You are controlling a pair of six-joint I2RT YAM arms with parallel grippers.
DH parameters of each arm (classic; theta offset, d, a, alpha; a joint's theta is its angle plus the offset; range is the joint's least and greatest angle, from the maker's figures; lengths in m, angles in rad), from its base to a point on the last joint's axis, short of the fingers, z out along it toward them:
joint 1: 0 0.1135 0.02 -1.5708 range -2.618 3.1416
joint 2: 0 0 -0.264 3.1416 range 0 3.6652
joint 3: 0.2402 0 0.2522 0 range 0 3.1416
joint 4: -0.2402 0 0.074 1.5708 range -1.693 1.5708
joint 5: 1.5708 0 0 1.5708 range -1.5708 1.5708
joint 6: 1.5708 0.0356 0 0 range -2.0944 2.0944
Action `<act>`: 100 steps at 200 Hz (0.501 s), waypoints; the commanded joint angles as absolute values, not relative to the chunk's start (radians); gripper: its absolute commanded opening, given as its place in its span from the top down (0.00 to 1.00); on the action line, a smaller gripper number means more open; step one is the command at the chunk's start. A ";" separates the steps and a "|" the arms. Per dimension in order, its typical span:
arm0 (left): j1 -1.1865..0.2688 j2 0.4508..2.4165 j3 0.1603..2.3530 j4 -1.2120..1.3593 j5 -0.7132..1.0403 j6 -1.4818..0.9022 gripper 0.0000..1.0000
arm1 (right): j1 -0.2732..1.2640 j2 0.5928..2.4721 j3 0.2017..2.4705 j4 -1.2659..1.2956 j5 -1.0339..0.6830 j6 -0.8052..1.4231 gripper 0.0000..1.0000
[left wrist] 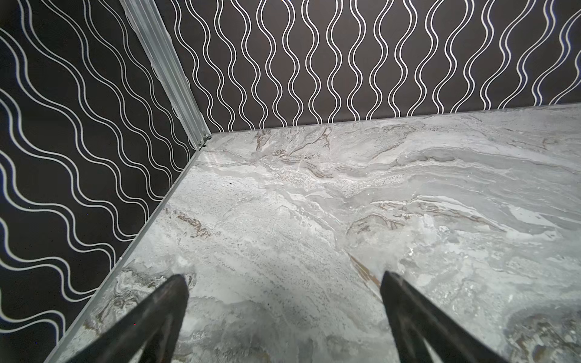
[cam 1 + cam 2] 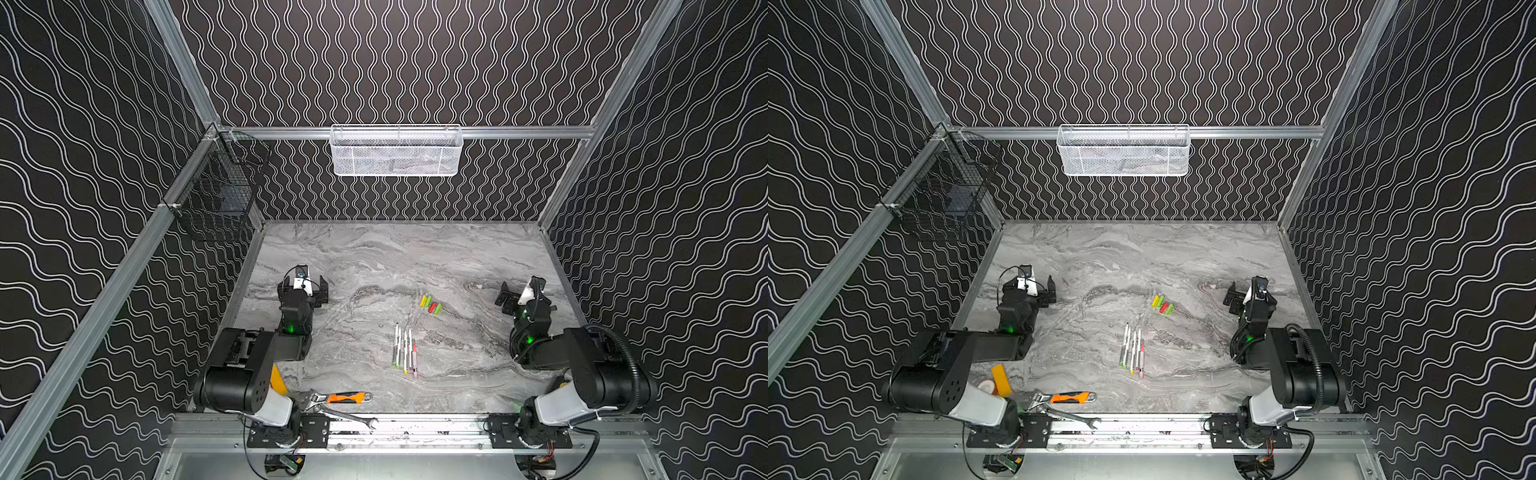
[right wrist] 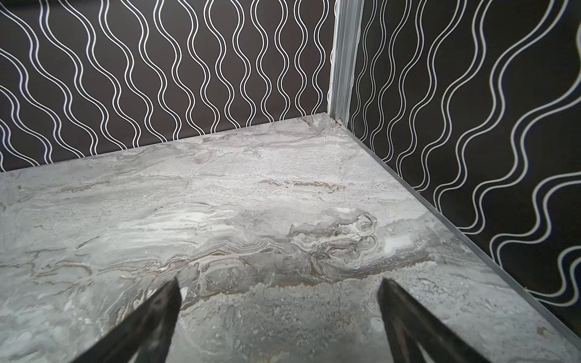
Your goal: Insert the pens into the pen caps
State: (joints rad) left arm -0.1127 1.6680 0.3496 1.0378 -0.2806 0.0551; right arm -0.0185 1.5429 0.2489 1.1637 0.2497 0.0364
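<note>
Meanwhile | left gripper (image 1: 283,278) and right gripper (image 3: 279,279) stood wide, empty | pens (image 2: 405,351), pen caps (image 2: 431,305) lay between the arms | orange wrench (image 2: 345,398), spanner (image 2: 349,415) lay by the front rail.

Left arm (image 2: 266,349) and right arm (image 2: 590,365) sit folded, wrists seemingly nearly level, jaws wide apart.

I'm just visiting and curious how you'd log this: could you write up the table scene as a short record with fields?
Pens: four, uncapped, side by side on the marble-look tabletop
Pen caps: yellow, green, red, green, in a short row beyond the pens
Left gripper: open, empty, over bare tabletop
Right gripper: open, empty, over bare tabletop
Tools: orange-handled adjustable wrench and steel spanner at the near edge
Baskets: white mesh basket on back rail, black wire basket on left wall
</note>
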 commanded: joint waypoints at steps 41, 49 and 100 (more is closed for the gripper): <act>-0.114 1.669 0.357 1.074 -0.279 0.057 0.01 | -0.017 1.543 0.248 1.213 0.253 0.036 0.00; -0.114 1.669 0.357 1.075 -0.279 0.058 0.01 | -0.017 1.543 0.248 1.213 0.250 0.035 0.00; -0.111 1.666 0.356 1.068 -0.269 0.054 0.01 | -0.007 1.543 0.243 1.227 0.255 0.020 0.00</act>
